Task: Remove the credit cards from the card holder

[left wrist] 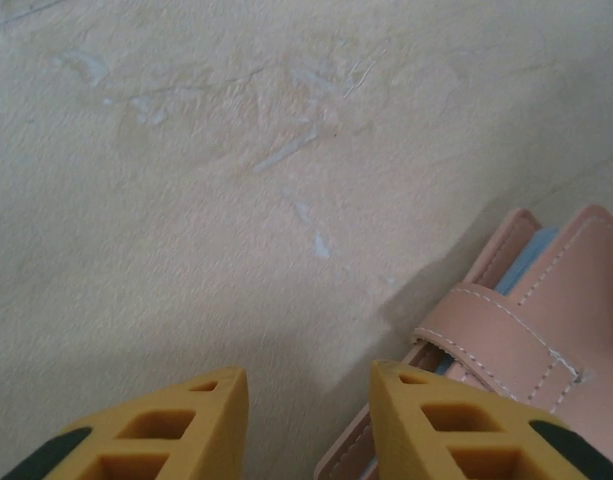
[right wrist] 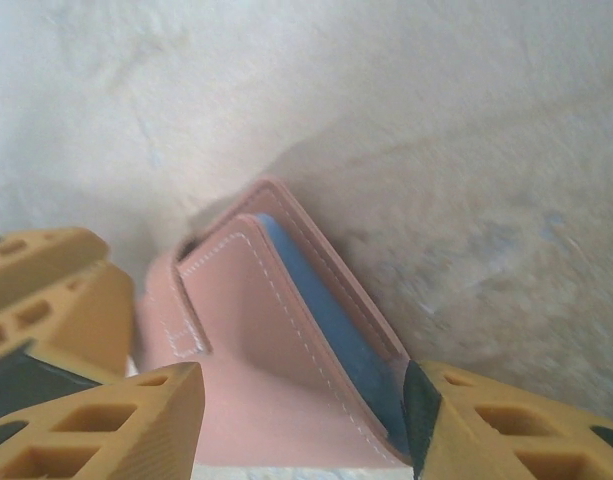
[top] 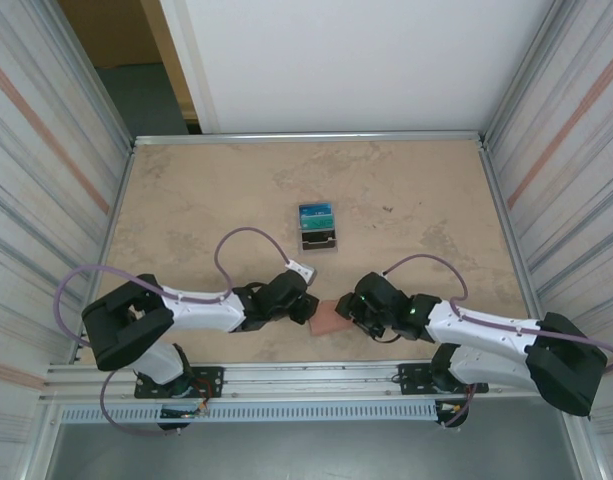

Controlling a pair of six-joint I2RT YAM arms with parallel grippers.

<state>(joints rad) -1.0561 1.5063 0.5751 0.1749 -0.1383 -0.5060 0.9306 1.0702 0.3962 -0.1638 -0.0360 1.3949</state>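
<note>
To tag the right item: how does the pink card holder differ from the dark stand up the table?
The card holder is salmon pink; the stand is dark. The card holder lies low between the left pincer and right pincer; the stand sits alone mid-table. The card holder's blue inside barely peeks out; the stand shows teal cards openly. Both rest on the table.

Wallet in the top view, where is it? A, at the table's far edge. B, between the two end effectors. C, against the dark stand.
B: the wallet lies between the left end effector and the right end effector, well nearer the arm bases than the stand.
</note>
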